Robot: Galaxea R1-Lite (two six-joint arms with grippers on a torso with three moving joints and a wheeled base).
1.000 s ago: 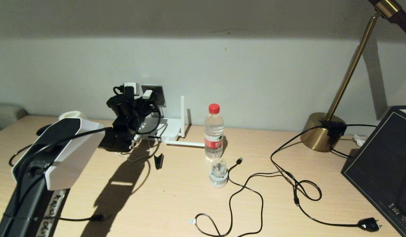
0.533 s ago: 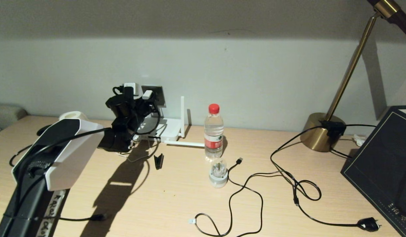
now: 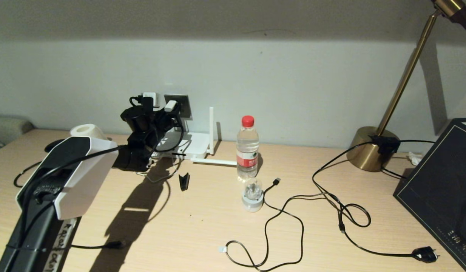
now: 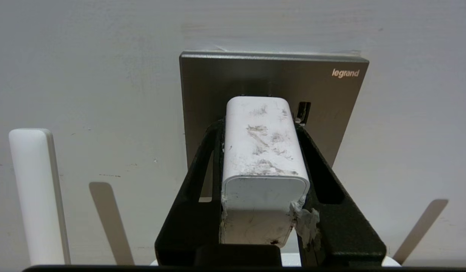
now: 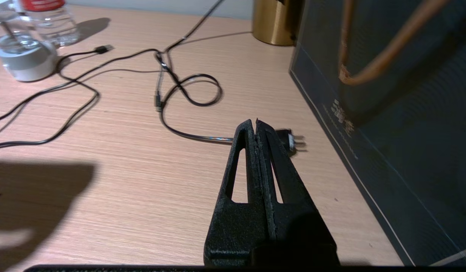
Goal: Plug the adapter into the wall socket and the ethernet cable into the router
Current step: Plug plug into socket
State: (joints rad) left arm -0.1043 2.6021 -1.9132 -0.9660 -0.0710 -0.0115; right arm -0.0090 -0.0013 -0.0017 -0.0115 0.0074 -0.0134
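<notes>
Both black fingers of the left gripper were clamped on the sides of the adapter, a scuffed white cube whose far end sat right up against the grey wall socket just past the fingertips; couldn't tell if the pins were in. One router antenna stood off to the side of the fingers. The right gripper was squeezed fully together on nothing over the desk, a black plug just beyond its tips.
</notes>
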